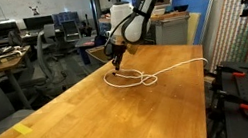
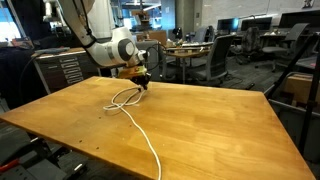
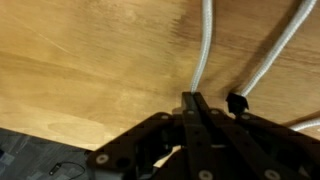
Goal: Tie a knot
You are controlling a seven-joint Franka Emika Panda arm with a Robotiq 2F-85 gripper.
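Black gripper (image 3: pixel 194 98) parts fill the bottom of the wrist view. The jaws are pressed together, and one strand of the white rope (image 3: pixel 203 45) runs straight into them — pinched, as far as I can judge. A second strand ends in a black tip on the right over the wooden tabletop (image 3: pixel 90 60).

In an exterior view the gripper (image 1: pixel 116 64) stands at the far left end of a loose crossed loop (image 1: pixel 132 79), whose tail trails right. In an exterior view the loop (image 2: pixel 124 97) lies left of centre, its tail running to the near edge.

Light, limp and thin, the rope probably slips unless nipped squarely — best taken close to the crossing.
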